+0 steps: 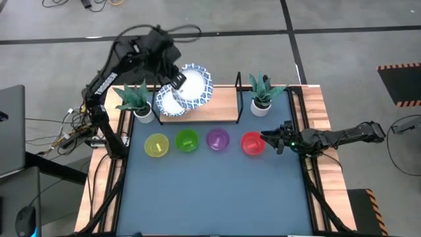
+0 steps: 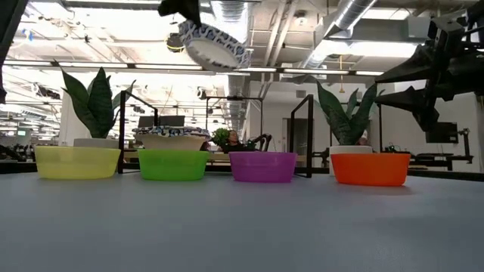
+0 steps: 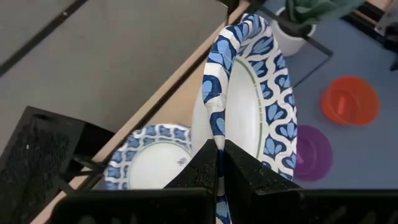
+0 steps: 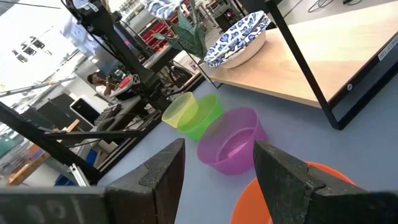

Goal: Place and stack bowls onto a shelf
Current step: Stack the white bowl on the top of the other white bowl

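The left gripper (image 3: pixel 217 168) pinched a patterned bowl's (image 1: pixel 196 84) rim (tilted) above the shelf (image 1: pixel 223 105); right gripper (image 4: pixel 217 165), at three o'clock, spread.

My left gripper (image 3: pixel 219 163) is raised high, wrist bent downward, and my two dark fingers (image 3: pixel 198 171) are pressed together on the rim of a blue-and-white patterned bowl (image 3: pixel 249 93) that stands on edge between them, its hollow facing one finger. My left arm arches up and over from its base. My right arm stretches out low and nearly level, and my right gripper (image 4: pixel 217 171) has its fingers (image 4: pixel 163 171) spread apart, nothing between them.
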